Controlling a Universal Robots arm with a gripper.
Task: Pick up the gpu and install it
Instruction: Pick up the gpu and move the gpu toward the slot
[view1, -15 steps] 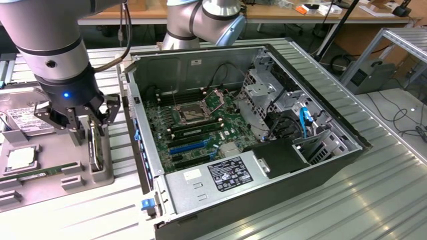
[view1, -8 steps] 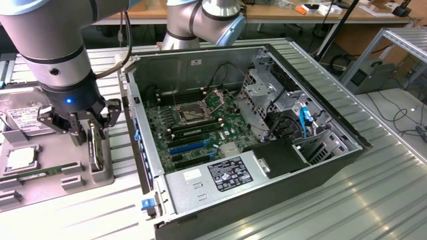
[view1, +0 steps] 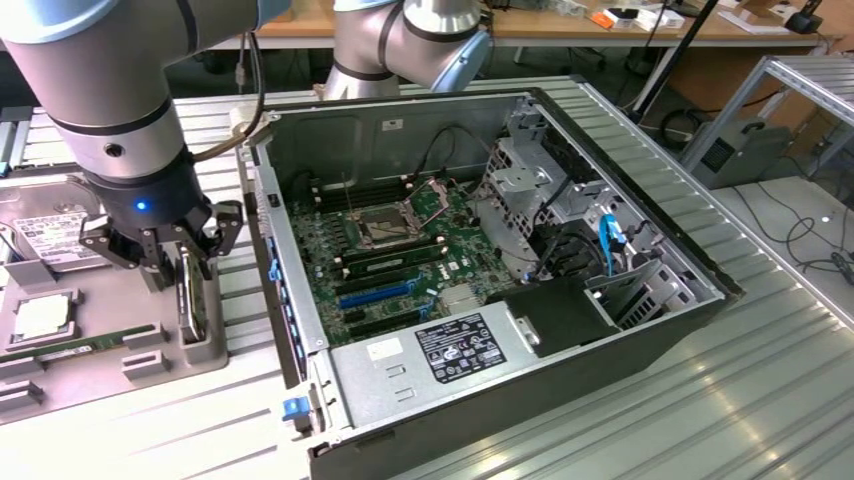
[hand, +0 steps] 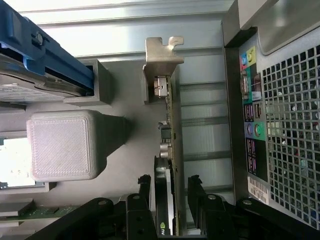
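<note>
On the exterior view's left, a hard drive (view1: 51, 238) lies on a grey holder (view1: 147, 355). Just beside it the gpu (view1: 195, 305) stands on edge in a slot of that holder, its metal bracket (hand: 162, 55) at one end. The claw (view1: 184, 262) hangs over it part open, a finger (hand: 145, 187) on either side of the card, gripping nothing. The card looks light and stiff but fragile — best pinched across its flat faces near the top edge, clear of the contacts. Further right sits the open computer case (view1: 641, 340) on the ribbed surface (view1: 761, 360).
</note>
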